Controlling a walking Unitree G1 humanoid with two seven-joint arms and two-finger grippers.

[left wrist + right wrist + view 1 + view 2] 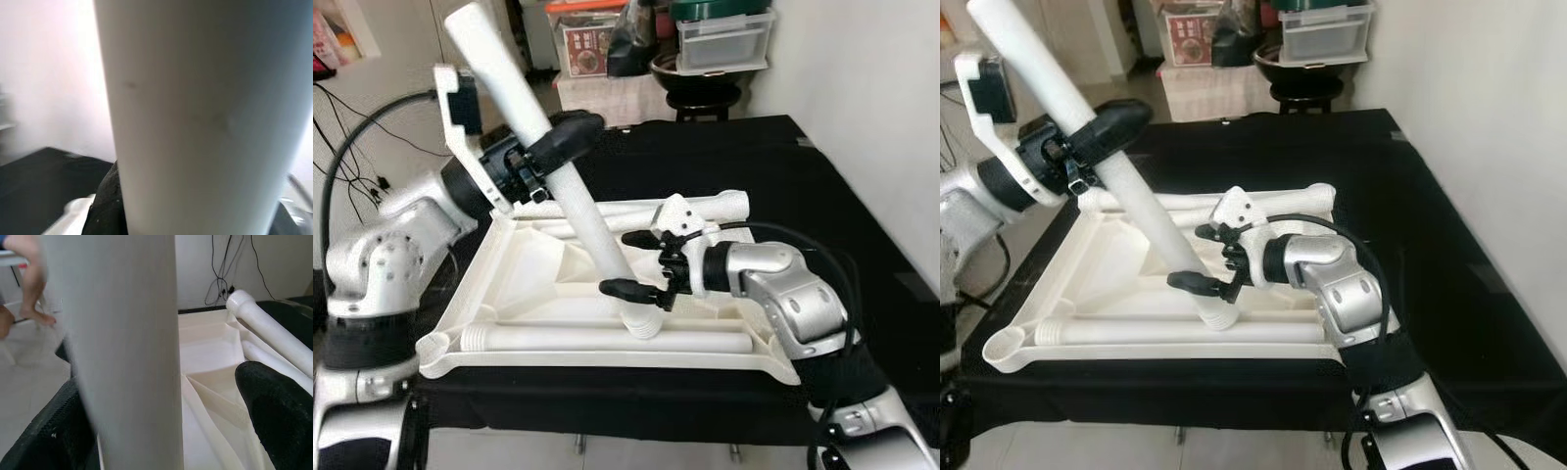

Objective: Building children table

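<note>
A white tabletop (524, 284) is seen lying upside down on the black table (803, 186). A white leg (548, 157) is held tilted above it, its threaded lower end (641, 323) down against the underside near the front edge. The left gripper (570, 137) is clamped on the leg's upper part. The right gripper (641, 262) is set around the leg low down, its fingers apart on either side, seemingly without touching. Three more legs (607, 340) are laid along the frame's edges. A person's bare foot (36, 316) is glimpsed on the floor.
</note>
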